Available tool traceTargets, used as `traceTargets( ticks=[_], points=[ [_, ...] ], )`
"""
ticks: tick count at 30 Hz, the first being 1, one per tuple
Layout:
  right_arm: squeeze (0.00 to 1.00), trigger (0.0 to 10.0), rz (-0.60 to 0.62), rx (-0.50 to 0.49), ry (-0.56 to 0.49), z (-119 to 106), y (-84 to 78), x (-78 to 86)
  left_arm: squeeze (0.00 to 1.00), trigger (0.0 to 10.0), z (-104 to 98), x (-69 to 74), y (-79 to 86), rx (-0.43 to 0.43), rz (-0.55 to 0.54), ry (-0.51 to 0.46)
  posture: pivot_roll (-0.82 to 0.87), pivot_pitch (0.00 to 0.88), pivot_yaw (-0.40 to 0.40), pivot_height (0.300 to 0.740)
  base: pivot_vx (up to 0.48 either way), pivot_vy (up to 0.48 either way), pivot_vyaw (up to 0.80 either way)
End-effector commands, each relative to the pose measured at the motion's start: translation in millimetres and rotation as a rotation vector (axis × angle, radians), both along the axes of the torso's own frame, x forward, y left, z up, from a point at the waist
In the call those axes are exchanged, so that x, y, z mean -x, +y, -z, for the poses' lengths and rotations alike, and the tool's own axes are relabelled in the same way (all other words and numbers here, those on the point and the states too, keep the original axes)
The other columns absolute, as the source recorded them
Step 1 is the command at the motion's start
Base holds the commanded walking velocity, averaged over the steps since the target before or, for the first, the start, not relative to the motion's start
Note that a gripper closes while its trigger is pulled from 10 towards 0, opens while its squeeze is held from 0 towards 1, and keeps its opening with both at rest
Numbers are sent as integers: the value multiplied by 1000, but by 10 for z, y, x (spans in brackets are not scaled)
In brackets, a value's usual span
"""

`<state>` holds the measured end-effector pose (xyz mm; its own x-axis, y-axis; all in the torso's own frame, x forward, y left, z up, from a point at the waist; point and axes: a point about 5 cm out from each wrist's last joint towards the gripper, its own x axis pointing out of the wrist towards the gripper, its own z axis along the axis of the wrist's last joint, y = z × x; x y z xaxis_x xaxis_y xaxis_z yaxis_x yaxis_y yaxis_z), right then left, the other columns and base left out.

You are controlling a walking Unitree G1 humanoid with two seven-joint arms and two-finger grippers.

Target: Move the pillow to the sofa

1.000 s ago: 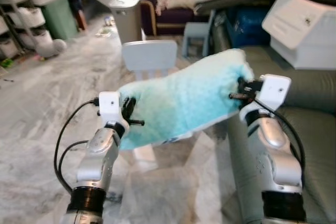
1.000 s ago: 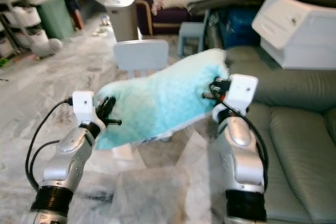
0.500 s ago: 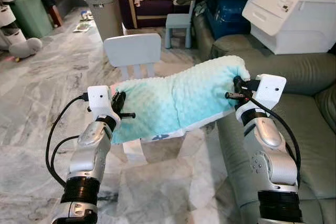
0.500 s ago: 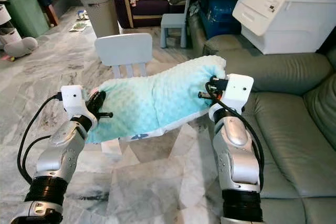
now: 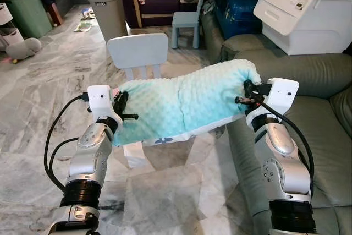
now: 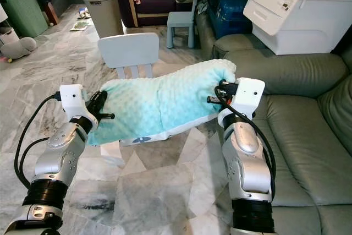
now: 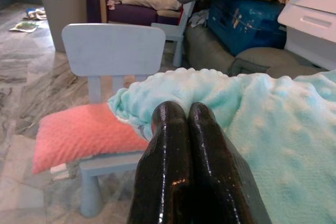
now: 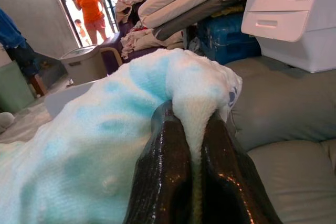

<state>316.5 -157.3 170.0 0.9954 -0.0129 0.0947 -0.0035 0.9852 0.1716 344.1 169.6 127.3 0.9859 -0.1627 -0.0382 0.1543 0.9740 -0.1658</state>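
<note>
Both tools, left tool point(image 5: 122, 110) & right tool point(image 5: 248, 94), clench pillow point(image 5: 184, 103); wrist cam reveals pink cushion point(image 7: 84, 132) below.

Two arms, brushed silver casing, rounded segments, each with a black ribbed collar near the lower end. White box-shaped camera housing at each wrist. Black cables loop loose from both housings back to the forearms. Left gripper point(image 7: 181, 124): two long glossy black fingers, rounded tips. Right gripper point(image 8: 191, 129): same pattern. Small screw recesses visible on the right forearm shell.
</note>
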Motion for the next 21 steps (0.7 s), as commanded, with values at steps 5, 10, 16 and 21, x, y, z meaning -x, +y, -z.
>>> traceTargets(
  ticks=[5, 10, 16, 21],
  points=[
    [0, 10000, -22, -1, -44, -88, 49, -19, 0, 10000, -64, -40, 56, 11, -8, -23, -154, 9, 70, 740, 0, 0, 0],
    [0, 10000, -27, -3, -47, -92, 60, -25, 0, 10000, -63, -39, 59, 23, 0, -19, -151, 7, 72, 740, 0, 0, 0],
    [0, 10000, -32, -6, -50, -86, 68, -27, 0, 10000, -63, -40, 64, 27, 8, -20, -150, 4, 73, 740, 87, 0, 0],
    [0, 10000, -37, -7, -52, -88, 74, -24, 0, 10000, -61, -43, 68, 27, 10, -19, -150, 1, 73, 740, 272, 0, 0]
  ],
)
